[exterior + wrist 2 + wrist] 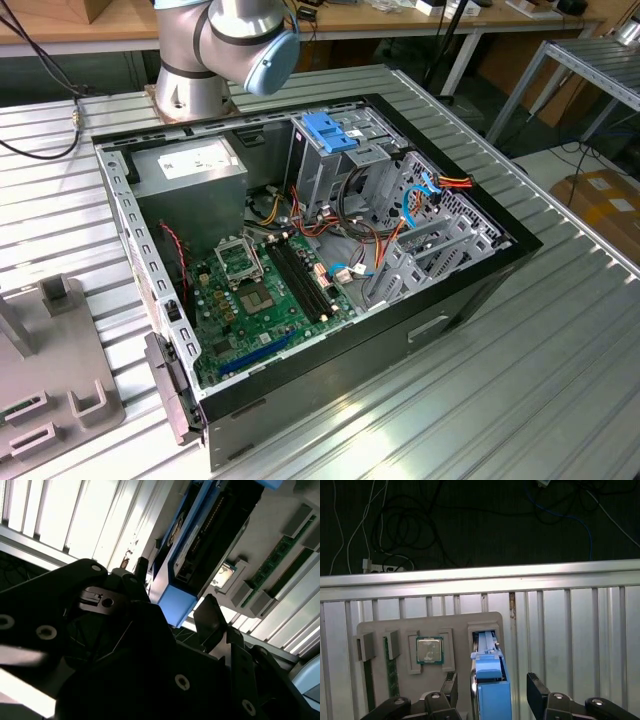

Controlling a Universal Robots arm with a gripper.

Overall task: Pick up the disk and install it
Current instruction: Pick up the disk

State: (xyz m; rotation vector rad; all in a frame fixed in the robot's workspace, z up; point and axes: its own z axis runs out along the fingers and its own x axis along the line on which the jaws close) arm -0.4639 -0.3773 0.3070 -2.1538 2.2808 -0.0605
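Observation:
The disk (490, 700) stands on edge in a slot of a grey holder tray (380, 625), its light-blue carrier facing the first wrist camera. My gripper (492, 690) is open and straddles the disk, one dark finger on each side, with a gap to the disk on both sides. In the second wrist view the disk (200, 540) runs away from the camera with its blue end nearest, and the gripper (175, 587) sits around that end. The open computer case (470, 290) lies on the table, with a grey drive cage (330, 165) at its back.
The tray also holds a processor chip (429, 650) and memory sticks (392, 672). Beyond the tray the slatted table ends at an edge (480, 575), with cables on the dark floor past it. A blue latch (325, 130) tops the drive cage. A grey fixture plate (60, 380) lies at the exterior view's left.

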